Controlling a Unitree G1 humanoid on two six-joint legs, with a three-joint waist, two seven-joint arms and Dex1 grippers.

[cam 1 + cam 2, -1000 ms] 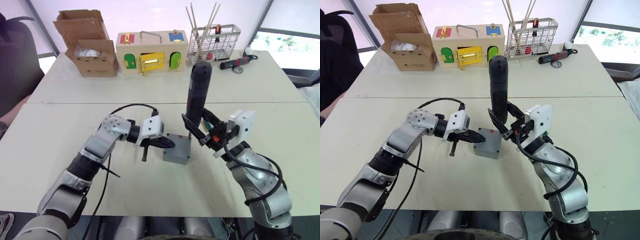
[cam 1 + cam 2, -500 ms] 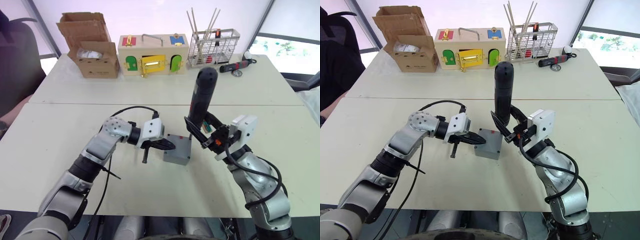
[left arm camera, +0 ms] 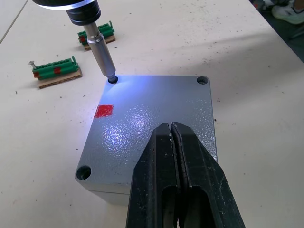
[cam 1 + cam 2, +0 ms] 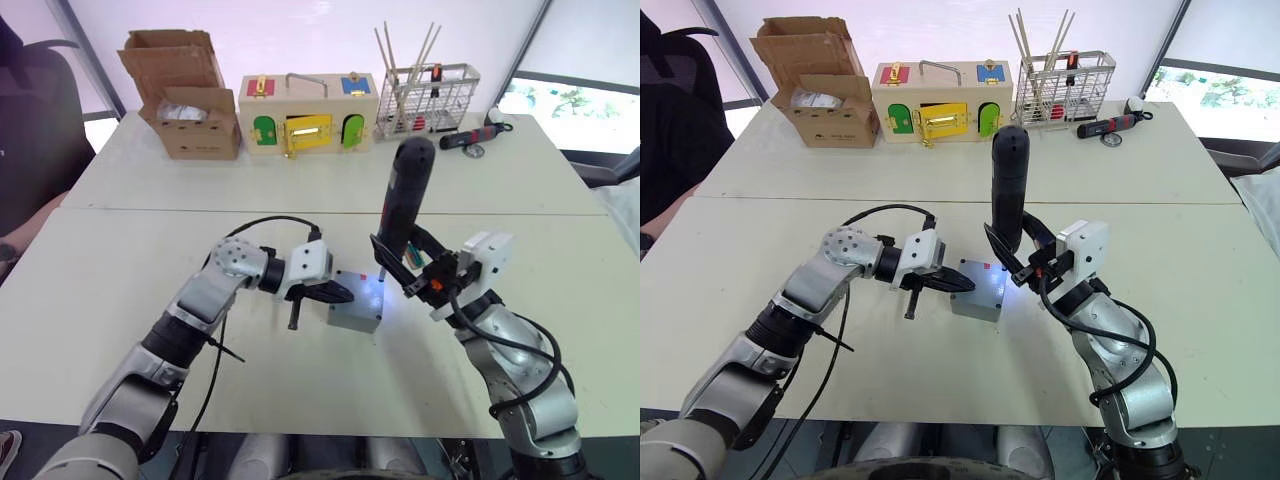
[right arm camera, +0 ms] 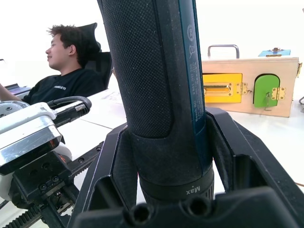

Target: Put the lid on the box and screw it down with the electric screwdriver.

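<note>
Right pincer (image 4: 405, 265) clamps the upright screwdriver (image 4: 401, 205), bit in a corner hole of the lid (image 3: 152, 128) already seated on the box (image 4: 357, 315) mid-desk, left pincer (image 3: 172, 142), fingers together, pressing it; other corners look unscrewed.

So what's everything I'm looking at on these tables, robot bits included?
Grey plastic box: one, near table, between the hands.
Flat grey lid: one, on the box, small red mark on top.
Thick black electric screwdriver: one, upright, bit in a lit corner hole of the lid.
Green terminal strips: two, on the table beside the box.
Brown cardboard box: one, far table, left.
Wooden box with coloured doors: one, far table, middle.
Wire basket with sticks: one, far table, right.
Black-and-red hand tool: one, by the basket.
Seated person: one, beyond the table.
Left hand: black, shut, pressing on the lid.
Right hand: black, gripping the screwdriver.
</note>
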